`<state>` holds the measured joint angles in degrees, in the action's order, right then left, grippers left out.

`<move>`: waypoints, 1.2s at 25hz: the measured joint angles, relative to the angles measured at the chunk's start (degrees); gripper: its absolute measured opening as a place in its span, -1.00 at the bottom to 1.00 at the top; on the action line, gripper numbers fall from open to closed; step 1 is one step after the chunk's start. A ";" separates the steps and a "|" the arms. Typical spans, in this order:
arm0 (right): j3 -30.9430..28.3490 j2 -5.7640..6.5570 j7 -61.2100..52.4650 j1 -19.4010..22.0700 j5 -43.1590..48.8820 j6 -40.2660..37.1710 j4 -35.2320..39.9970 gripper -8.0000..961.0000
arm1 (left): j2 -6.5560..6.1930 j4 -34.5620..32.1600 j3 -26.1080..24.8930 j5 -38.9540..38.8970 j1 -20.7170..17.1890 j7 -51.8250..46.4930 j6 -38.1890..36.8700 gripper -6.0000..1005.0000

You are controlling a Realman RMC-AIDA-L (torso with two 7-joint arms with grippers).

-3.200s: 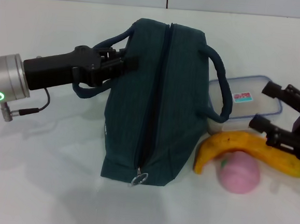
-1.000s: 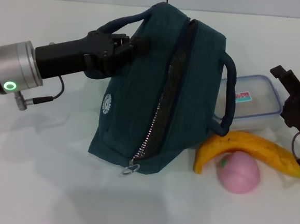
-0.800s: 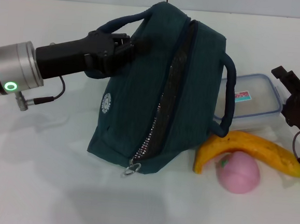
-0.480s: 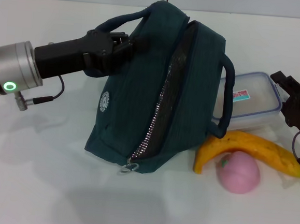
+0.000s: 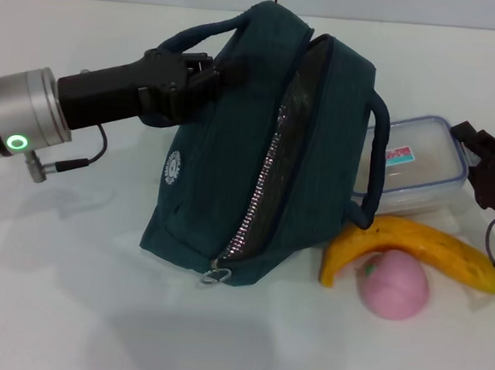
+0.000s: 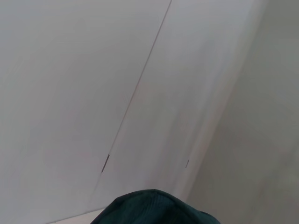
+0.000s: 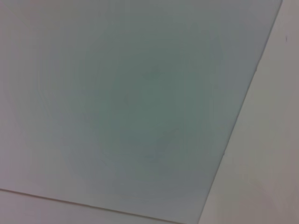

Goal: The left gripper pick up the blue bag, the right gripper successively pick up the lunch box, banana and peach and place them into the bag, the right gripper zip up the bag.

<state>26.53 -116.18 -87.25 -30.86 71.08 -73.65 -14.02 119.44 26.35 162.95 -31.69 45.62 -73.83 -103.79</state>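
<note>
lunch box [image 5: 416, 168] now right of bag [image 5: 258, 164]

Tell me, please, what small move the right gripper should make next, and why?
Probably close the right gripper on the lunch box's right end. The left gripper already holds the bag by its handle with the zip gaping, while the box, banana and peach lie outside.

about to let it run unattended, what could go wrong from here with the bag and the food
The left gripper holds the bag by one handle only, so it hangs tilted with a narrow opening; the lunch box may catch on the zipper edge. The bag's other handle drapes over the lunch box, so the right gripper could snag it. The banana rests against the peach, which might roll.
</note>
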 joint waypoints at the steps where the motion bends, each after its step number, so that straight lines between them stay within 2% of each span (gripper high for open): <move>1: -0.03 0.00 0.32 0.01 -0.01 -0.07 0.02 -0.54 | 0.01 -0.15 0.00 0.00 0.03 0.00 0.00 -0.88; 11: -1.19 0.00 2.05 0.28 1.18 -1.50 0.41 -0.60 | 0.00 -0.69 0.00 0.00 -0.14 0.00 0.03 -0.88; 18: -1.25 0.00 5.08 1.03 1.33 -5.36 1.53 -0.61 | 0.00 -0.68 0.00 -0.22 -0.38 0.00 0.09 -0.88; 30: -0.20 0.01 5.19 1.36 1.48 -6.31 4.61 -0.67 | -0.06 -0.68 0.00 -0.75 -0.63 0.05 0.09 -0.88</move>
<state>26.33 -116.18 -82.06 -29.50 72.56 -79.96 -9.40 119.38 25.67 162.95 -32.44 44.99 -73.78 -103.70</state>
